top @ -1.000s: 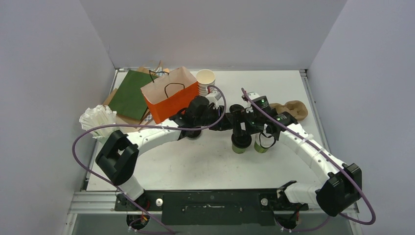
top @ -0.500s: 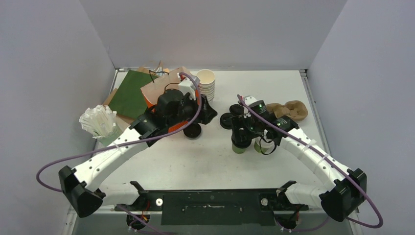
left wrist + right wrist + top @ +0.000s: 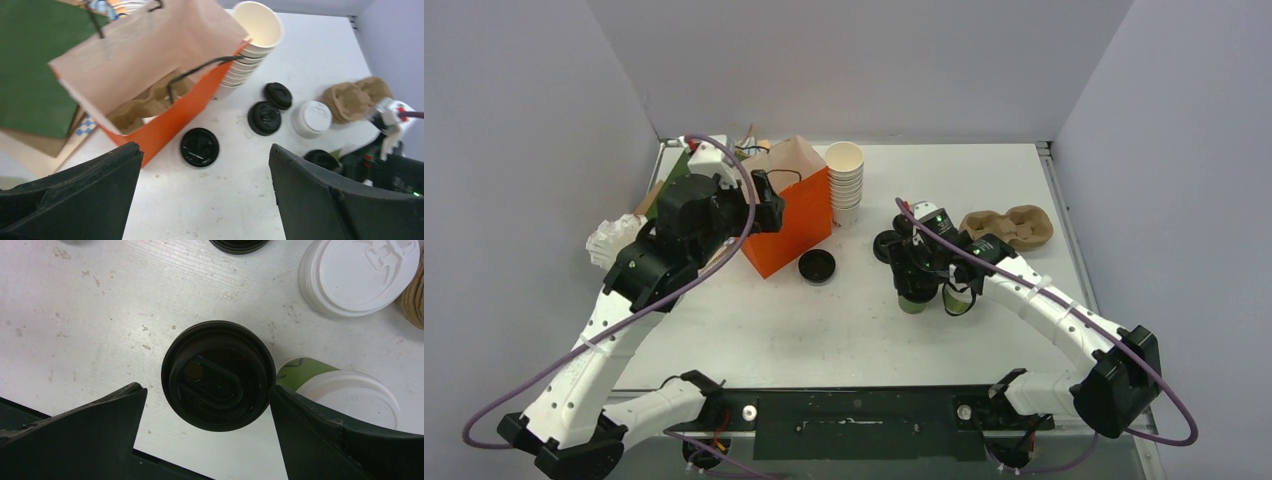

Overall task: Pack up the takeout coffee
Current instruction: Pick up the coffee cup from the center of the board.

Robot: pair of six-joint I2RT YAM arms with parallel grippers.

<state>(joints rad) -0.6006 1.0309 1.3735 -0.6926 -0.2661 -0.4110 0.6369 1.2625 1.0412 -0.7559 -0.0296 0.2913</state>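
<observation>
the black-lidded takeout coffee (image 3: 218, 376) stands upright on the bench (image 3: 100, 305), in the middle of the right wrist view and centre-right of the overhead one; a white-lidded takeout coffee (image 3: 350, 397) stands just beside it at the lower right, so close that i cannot tell whether they touch; the right fingers (image 3: 85, 435) are spread wide, one to each side of the black lid, clamped on nothing; a loose white lid (image 3: 357, 272) lies at the upper right, with the cardboard carrier (image 3: 1009, 225) beyond it; the left fingers (image 3: 75, 195) are wide apart too and hold nothing, hanging over the orange bag (image 3: 165, 120) at the upper left of the overhead view; the bag stands upright, its mouth wide open, with something brown inside that i cannot make out; a loose black lid (image 3: 199, 147) lies in front of it and the stack of lidless cups (image 3: 250, 45) stands at its side.

as i judge it, the risk lies in the closing; the right-hand finger sits over the white-lidded cup, so it could nudge or tip that neighbour; a grip taken at the lid could pop it off, and a hard squeeze could buckle the paper wall and spill; later, the open bag mouth could catch the cup's base and tilt it.
</observation>
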